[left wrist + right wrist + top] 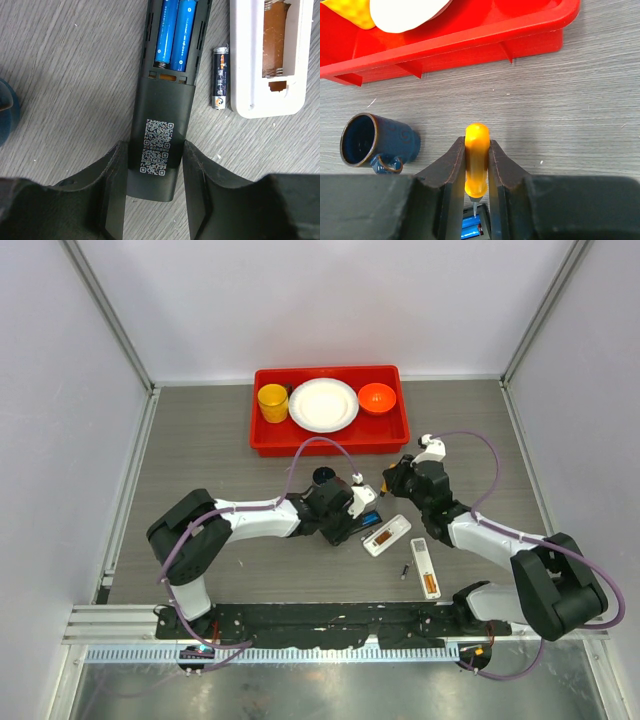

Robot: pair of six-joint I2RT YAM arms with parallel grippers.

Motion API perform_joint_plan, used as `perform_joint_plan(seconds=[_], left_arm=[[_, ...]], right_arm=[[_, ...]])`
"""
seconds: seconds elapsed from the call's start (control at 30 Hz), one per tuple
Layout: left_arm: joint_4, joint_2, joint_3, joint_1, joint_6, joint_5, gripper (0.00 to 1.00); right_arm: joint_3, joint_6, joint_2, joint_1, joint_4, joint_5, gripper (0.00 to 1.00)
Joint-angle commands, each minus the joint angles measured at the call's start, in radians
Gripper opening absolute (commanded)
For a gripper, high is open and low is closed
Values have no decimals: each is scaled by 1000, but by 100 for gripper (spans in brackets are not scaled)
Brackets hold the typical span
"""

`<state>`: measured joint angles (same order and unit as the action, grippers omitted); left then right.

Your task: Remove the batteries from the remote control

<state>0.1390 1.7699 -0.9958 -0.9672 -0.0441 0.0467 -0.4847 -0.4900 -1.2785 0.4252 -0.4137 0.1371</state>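
Batteries (173, 35), two of them blue, are seen side by side in the open compartment of a black remote (159, 120), at 12 o'clock in the left wrist view. The lower end of that remote is clamped by the left gripper (154, 150), with a finger pressed against each long side. A dark battery (219, 76) is found loose on the table (75, 75), just beside the black remote at its 3 o'clock. It lies between the black remote and a white remote (247, 60). The white remote's compartment is open and a brown inside is shown.

An orange-handled screwdriver (476, 160) is pinched firmly in the right gripper (476, 145). Its metal tip is pointed to 6 o'clock, where the blue batteries are glimpsed at the view's lower edge. A blue mug (377, 142) is seen at 9 o'clock of that gripper and a red tray (470, 45) at 12 o'clock.

From above, the right gripper is placed near the left one, at its 2 o'clock. A yellow cup (272, 402), a white plate (323, 404) and an orange bowl (377, 397) are held in the tray. A second white piece (426, 568) is laid at 4 o'clock of the white remote.
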Motion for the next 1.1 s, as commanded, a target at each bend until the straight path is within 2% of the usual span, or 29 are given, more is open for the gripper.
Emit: perform_joint_plan(seconds=[0.0, 0.3, 1.07], left_arm=[[10, 30, -6, -7, -19, 76, 23], [11, 31, -7, -8, -20, 87, 21], [22, 42, -14, -7, -23, 96, 18]], right_arm=[[-32, 22, 8, -2, -59, 25, 1], [-19, 37, -8, -2, -63, 44, 1], [69, 34, 25, -2, -80, -19, 1]])
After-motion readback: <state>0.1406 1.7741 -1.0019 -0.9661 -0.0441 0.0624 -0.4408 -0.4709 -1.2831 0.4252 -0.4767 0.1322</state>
